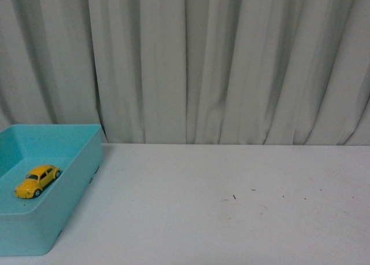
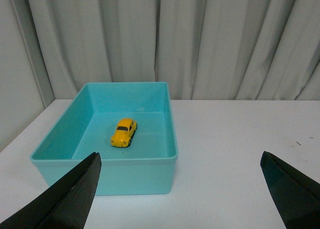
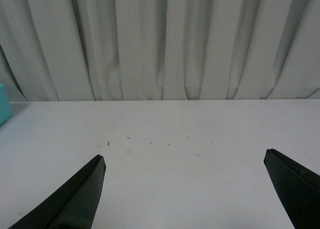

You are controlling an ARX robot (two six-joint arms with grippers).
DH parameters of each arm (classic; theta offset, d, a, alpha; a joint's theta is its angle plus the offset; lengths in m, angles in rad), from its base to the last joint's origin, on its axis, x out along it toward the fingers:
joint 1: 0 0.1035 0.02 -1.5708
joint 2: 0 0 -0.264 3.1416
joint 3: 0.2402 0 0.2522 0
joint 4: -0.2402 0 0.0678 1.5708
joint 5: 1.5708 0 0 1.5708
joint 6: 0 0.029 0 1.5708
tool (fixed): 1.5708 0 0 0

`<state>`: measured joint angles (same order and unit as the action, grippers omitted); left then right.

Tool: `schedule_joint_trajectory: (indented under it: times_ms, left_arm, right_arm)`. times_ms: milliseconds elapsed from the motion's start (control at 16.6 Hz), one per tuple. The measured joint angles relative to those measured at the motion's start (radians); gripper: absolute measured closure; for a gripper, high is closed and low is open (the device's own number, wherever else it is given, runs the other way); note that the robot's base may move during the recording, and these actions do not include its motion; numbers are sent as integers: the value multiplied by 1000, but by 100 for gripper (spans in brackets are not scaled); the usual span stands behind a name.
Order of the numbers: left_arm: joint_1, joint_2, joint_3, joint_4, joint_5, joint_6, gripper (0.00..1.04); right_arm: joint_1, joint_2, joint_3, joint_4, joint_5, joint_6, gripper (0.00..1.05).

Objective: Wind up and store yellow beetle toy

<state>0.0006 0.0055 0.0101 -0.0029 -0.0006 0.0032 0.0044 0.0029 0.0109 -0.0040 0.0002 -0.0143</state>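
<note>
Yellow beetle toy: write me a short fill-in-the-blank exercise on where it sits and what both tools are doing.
1. The yellow beetle toy sits inside the ____ bin.
2. The left tool is ____, holding nothing.
3. The right tool hangs over the bare white ____.
4. Behind the table hangs a pleated ____.

Missing words: turquoise; open; table; curtain

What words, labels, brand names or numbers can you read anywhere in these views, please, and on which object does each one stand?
None can be read.
small yellow toy beetle car: no lettering visible.
turquoise plastic bin: plain walls.
white table: only small dark specks.
pleated white curtain: unmarked.
</note>
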Motion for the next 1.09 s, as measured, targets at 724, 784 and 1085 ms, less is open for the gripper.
schedule_joint_trajectory:
  times_ms: [724,784,1085]
  left_arm:
    - [0,0,0,0,0,0,7]
    - [0,0,0,0,0,0,7]
    - [0,0,0,0,0,0,7]
  right_arm:
    - [0,0,0,0,0,0,7]
    - [0,0,0,0,0,0,7]
    - [0,0,0,0,0,0,7]
